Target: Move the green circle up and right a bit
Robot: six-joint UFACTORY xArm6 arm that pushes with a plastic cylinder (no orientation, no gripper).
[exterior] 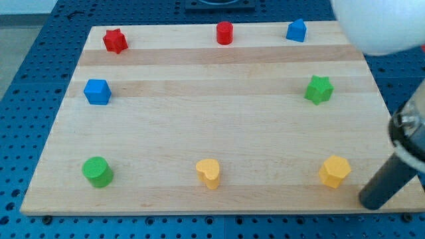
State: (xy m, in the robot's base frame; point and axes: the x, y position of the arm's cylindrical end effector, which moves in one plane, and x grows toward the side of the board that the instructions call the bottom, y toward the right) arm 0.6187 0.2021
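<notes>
Camera view shows eight blocks on the wooden board: two red, two blue, two green, two yellow. Along the top lie a red star, a red cylinder and a blue house shape. A blue cube sits at the left, a green star at the right. The bottom row holds the green circle, a yellow heart and a yellow hexagon. My tip, a bare rod holding nothing, is at the view's bottom right, just right of the hexagon and well apart from the green circle at the bottom left.
</notes>
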